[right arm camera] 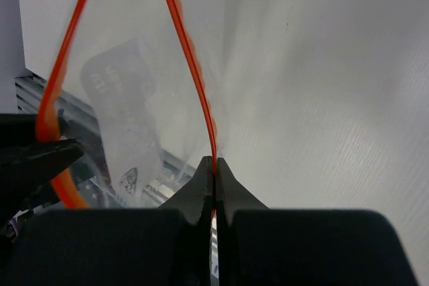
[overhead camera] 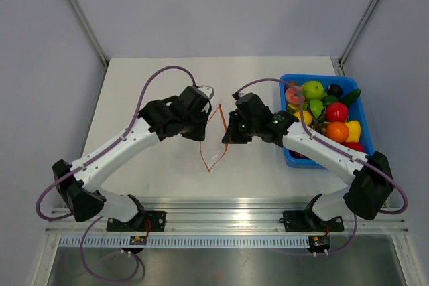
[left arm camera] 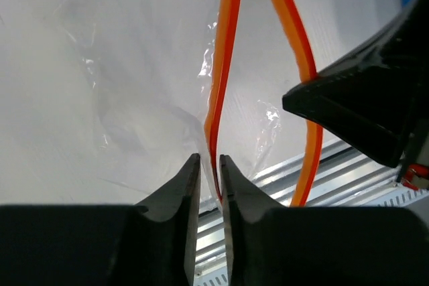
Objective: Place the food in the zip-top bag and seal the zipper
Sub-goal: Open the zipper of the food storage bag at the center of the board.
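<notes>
Bag (overhead camera: pixel 214 147) sat at the centre of the top view, held between the two claws, its mouth spread into a leaf-shaped loop edged by the orange zipper (overhead camera: pixel 219 122). The left claw (overhead camera: pixel 203 128) was narrowed onto the loop's left strip. In the left wrist view its fingertips (left arm camera: pixel 193 165) stood slightly apart around that strip low in the frame, with clear film creased to the upper left. The right claw (overhead camera: pixel 228 137) gripped the opposite strip. In the right wrist view its tips (right arm camera: pixel 204 169) were pressed together on the zipper at lower centre, and the other strip curved down the left edge of the frame. Food (overhead camera: pixel 322 108) lay heaped in the blue bin (overhead camera: pixel 315 78) at the right of the top view, well apart from the bag, on the white worktop (overhead camera: pixel 268 179).
</notes>
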Motion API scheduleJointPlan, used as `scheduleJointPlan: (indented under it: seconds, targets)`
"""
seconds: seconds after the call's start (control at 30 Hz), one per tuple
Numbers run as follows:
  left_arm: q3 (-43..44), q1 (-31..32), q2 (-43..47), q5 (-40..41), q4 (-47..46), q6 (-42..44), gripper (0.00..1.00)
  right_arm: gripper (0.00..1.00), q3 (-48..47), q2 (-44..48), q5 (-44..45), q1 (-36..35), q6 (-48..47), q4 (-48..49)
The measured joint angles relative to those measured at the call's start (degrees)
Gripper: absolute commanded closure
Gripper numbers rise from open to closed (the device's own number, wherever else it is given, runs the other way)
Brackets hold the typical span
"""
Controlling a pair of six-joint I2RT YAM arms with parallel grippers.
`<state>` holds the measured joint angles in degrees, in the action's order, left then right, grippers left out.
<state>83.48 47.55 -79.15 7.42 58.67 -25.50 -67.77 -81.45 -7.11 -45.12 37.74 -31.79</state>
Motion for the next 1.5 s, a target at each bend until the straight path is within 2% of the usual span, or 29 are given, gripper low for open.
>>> scheduleJointPlan:
  seconds: [0.2, 0.33, 0.43, 0.47, 0.5, 0.53, 0.57, 0.73, 0.93, 1.13, 1.2, 1.27, 1.3, 1.4, 1.5]
  targets:
    - [-4.2, 0.0, -0.8, 0.5, -4.0, -1.0, 0.73, 1.00, 0.0, -0.2, -1.5, 0.0, 0.2, 0.1]
    - [-7.2, 0.0, -0.8, 0.3, -7.1, -2.5, 0.65, 1.00, 0.1, -0.2, -2.2, 0.0, 1.1, 0.7]
    - [-9.0, 0.0, -0.7, 0.3, -8.9, -3.7, 0.65, 1.00, 0.9, -0.2, -3.0, 0.0, 2.0, 1.4]
    - [-9.4, 0.0, -0.7, 0.3, -9.2, -4.1, 0.66, 1.00, 1.2, -0.2, -3.1, 0.0, 2.1, 1.5]
    - [-9.8, 0.0, -0.7, 0.4, -9.5, -4.5, 0.73, 1.00, 1.4, -0.2, -3.1, 0.0, 2.4, 1.5]
    - [-10.1, 0.0, -0.7, 0.4, -9.7, -4.9, 0.91, 1.00, 1.6, -0.2, -3.1, 0.0, 2.5, 1.5]
    - [-10.3, 0.0, -0.6, 0.5, -9.8, -5.6, 1.00, 1.00, 1.7, -0.2, -3.0, 0.0, 2.6, 1.5]
    - [-11.3, 0.0, 1.2, 0.0, -10.6, -6.2, 1.00, 1.00, 1.7, -0.2, -0.9, 0.0, 1.6, 0.2]
    - [-11.5, -1.6, 3.9, -5.6, -11.1, -6.8, 1.00, 1.00, 3.8, -0.7, 6.8, 2.2, -0.6, -2.9]
    - [-8.8, -2.1, -0.2, -8.1, -12.5, -7.1, 1.00, 1.00, 7.7, -0.7, 11.2, 4.1, -0.4, -4.3]
    - [-7.3, -2.1, -3.6, -9.0, -13.7, -7.4, 1.00, 0.83, 7.8, -0.7, 12.4, 4.1, -0.2, -4.5]
    - [-6.5, -2.1, -6.8, -9.6, -14.5, -7.6, 1.00, 0.59, 7.7, -0.4, 13.4, 4.1, 0.1, -4.7]
    - [-6.2, -2.1, -8.2, -9.9, -14.7, -7.8, 1.00, 0.43, 7.7, -0.1, 13.9, 4.1, 0.0, -4.9]
    - [-4.9, -2.1, -10.8, -9.8, -14.2, -8.1, 1.00, 0.33, 7.5, 2.3, 15.4, 4.1, -0.9, -6.3]
    - [-2.6, -2.1, -11.8, -9.1, -13.3, -8.1, 1.00, 0.30, 5.5, 6.3, 17.4, 4.1, -1.7, -8.9]
